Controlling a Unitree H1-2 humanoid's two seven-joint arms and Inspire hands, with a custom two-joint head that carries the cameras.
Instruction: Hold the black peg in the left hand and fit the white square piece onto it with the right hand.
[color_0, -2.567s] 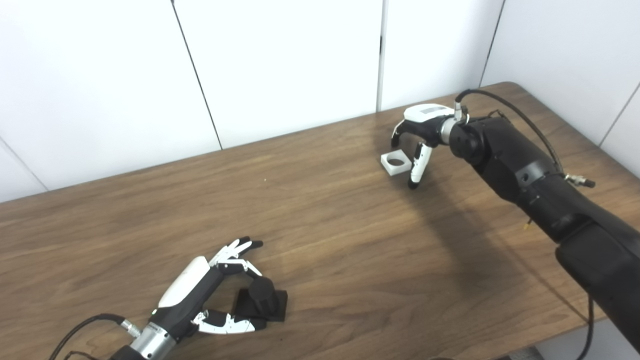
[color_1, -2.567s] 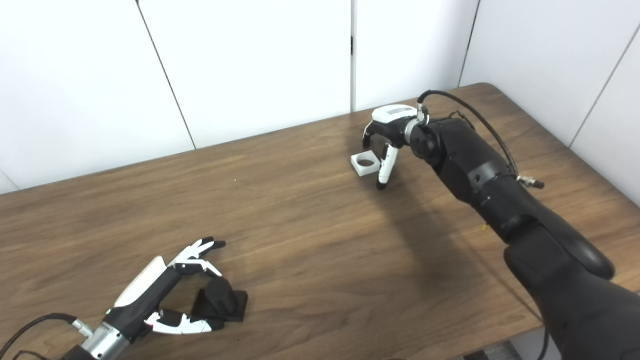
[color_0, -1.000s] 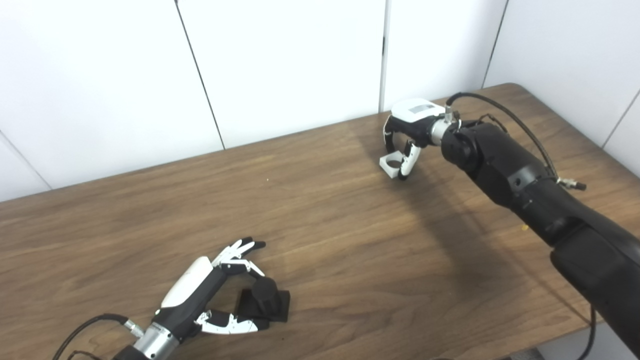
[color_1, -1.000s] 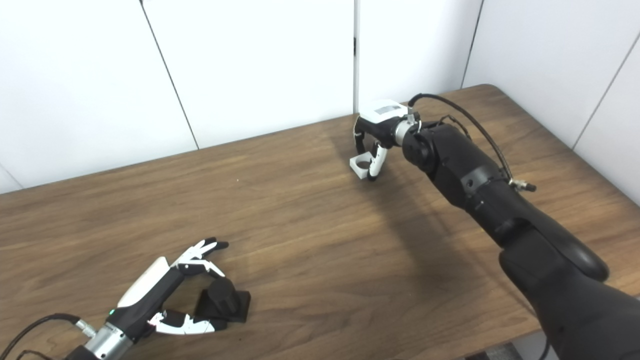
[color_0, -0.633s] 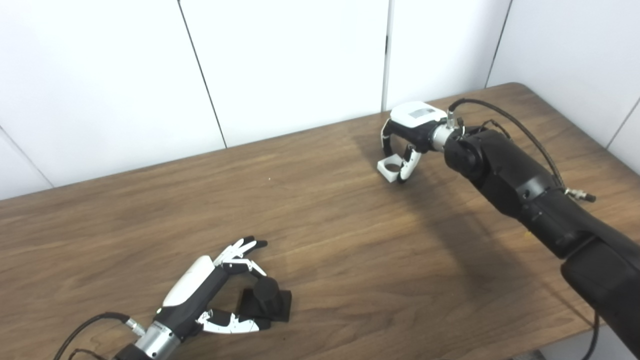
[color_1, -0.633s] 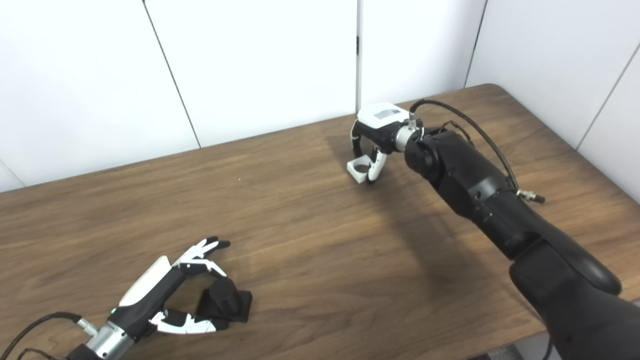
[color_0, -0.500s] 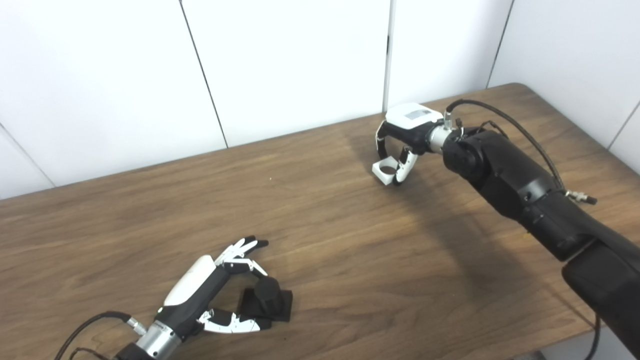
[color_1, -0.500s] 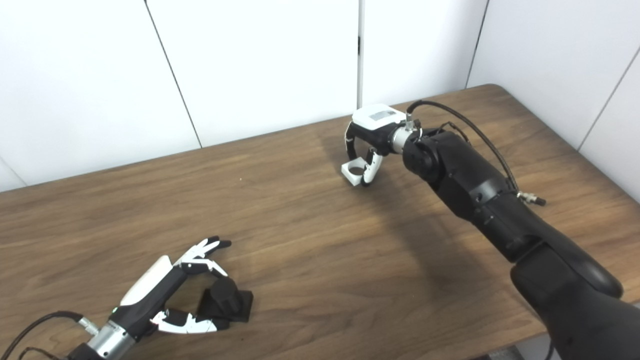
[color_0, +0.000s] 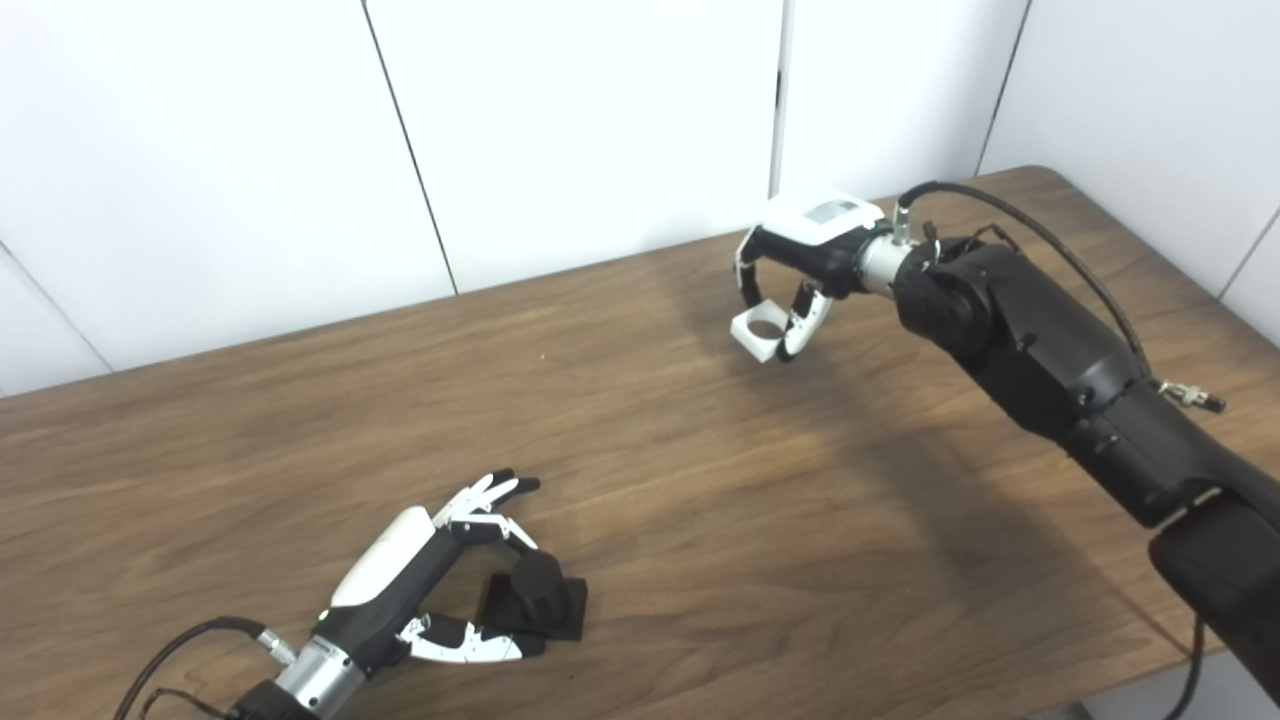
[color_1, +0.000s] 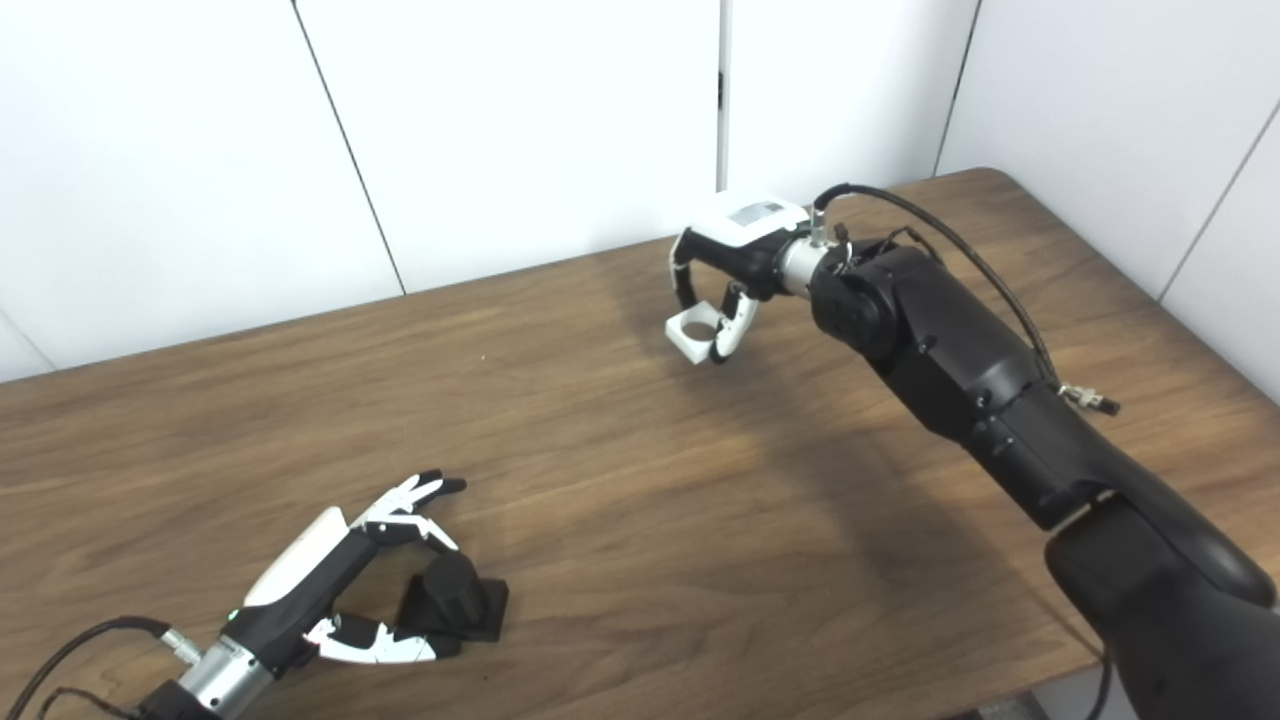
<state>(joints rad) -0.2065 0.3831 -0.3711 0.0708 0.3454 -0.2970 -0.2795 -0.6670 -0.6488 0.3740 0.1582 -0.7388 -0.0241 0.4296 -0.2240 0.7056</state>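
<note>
The black peg (color_0: 536, 581), a short cylinder on a flat square base, stands on the table near the front left. My left hand (color_0: 420, 590) lies around it with fingers above and thumb below, spread and not closed on it. The white square piece (color_0: 756, 333) with its round hole is pinched between the fingers and thumb of my right hand (color_0: 800, 270), lifted a little off the table at the back right. The same piece (color_1: 693, 334) shows clearly in the right eye view.
The brown wooden table (color_0: 700, 480) runs back to white wall panels. Its right edge and rounded far corner lie behind my right arm (color_0: 1040, 340). A cable loops over that arm.
My right hand closed on the white square piece, lifted it off the table and carried it to the left. The left hand stayed around the peg.
</note>
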